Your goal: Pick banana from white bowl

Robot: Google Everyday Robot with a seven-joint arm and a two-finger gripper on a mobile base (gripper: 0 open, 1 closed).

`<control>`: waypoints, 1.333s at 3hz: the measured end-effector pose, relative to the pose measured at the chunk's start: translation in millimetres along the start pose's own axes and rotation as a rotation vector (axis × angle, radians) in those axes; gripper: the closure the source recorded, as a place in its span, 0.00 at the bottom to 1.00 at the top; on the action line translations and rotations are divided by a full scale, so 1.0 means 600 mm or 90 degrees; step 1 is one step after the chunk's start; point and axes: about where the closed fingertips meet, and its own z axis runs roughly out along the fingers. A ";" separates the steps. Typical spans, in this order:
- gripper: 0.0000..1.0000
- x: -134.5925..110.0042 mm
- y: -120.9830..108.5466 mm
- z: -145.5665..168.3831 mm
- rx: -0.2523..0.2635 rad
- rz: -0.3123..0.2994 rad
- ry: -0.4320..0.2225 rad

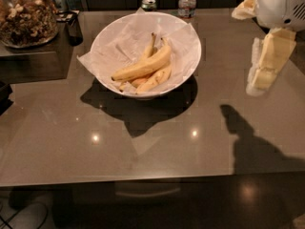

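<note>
The banana point(143, 67) lies on top of shorter bananas point(153, 80) inside the white bowl point(101, 39), upper centre of frame, on the counter point(143, 151). The end effector point(265, 63) hangs at upper right, well apart from the white bowl. Whether it is open or closed cannot be determined.

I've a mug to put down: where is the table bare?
Bare: the front of the table, between bowl and near edge. Crowded: the back, with jar, can and bottle. The gripper hangs at the right.
</note>
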 end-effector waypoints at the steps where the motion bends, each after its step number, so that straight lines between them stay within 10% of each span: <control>1: 0.00 -0.030 -0.046 -0.001 -0.004 -0.034 -0.042; 4: 0.00 -0.166 -0.139 0.079 -0.055 -0.127 -0.105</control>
